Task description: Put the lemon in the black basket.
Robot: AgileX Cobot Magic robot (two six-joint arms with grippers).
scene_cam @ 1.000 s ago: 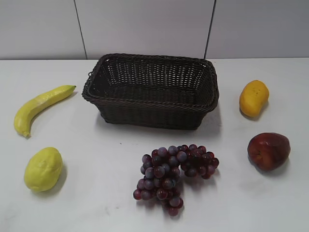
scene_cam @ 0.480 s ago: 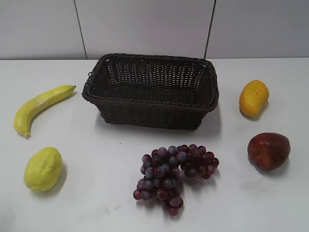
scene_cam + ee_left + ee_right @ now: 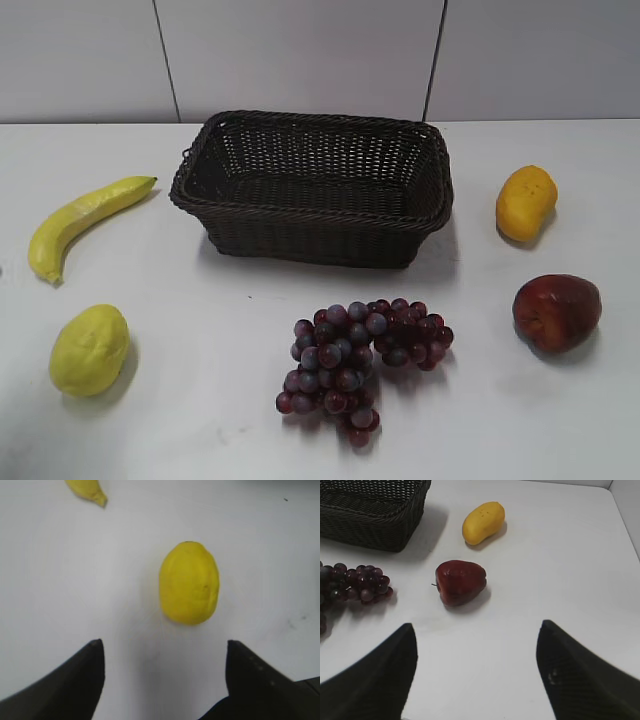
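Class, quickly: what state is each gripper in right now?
Left gripper: open, empty, lemon lying ahead of it.
Right gripper: open, empty.

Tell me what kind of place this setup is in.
Probably a lab or test bench rather than a kitchen: a bare white table against a plain panelled wall, with only a black basket, a lemon, a grape bunch and other fruit spaced out around it.

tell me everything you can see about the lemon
The lemon is a pale yellow-green oval with dull, slightly bumpy skin and one faintly pointed end. It lies on its side on the white table, front left, below the banana and apart from it. Nothing grips it: the left gripper is open, short of it, touching nothing.
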